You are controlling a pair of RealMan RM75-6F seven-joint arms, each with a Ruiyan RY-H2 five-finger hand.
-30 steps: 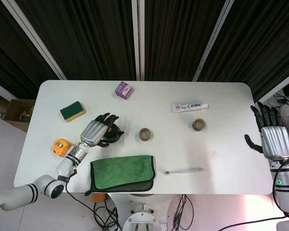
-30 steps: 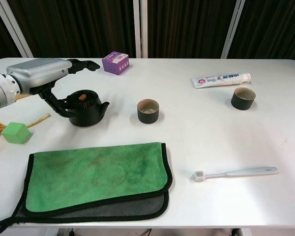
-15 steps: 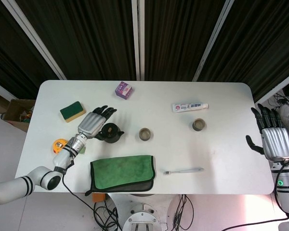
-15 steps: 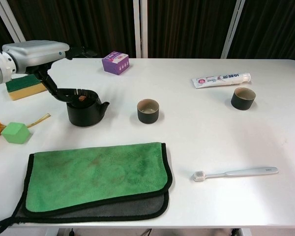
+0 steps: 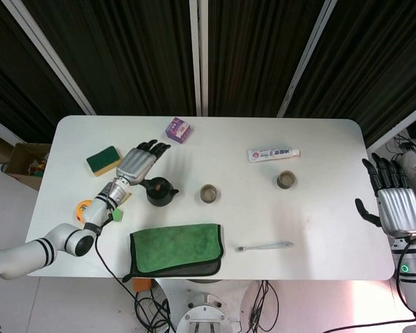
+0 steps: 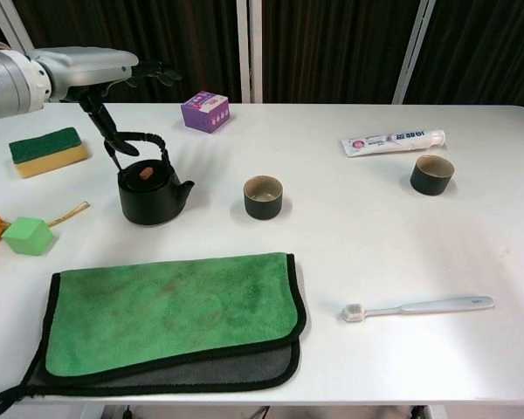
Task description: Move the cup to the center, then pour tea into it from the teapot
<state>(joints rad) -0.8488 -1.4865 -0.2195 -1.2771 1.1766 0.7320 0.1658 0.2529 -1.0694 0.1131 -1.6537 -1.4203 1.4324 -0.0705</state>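
The teapot (image 6: 148,189) stands with its handle raised, the left hand (image 6: 87,65) empty and spread above it, among two cups (image 6: 263,196) (image 6: 431,175), while the right hand (image 5: 395,208) waits slack off-table.

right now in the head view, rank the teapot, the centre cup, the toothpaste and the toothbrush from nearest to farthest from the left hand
1. Teapot, just below the left hand.
2. Centre cup, right of the teapot.
3. Toothpaste, far right at the far side.
4. Toothbrush, far right at the near side.
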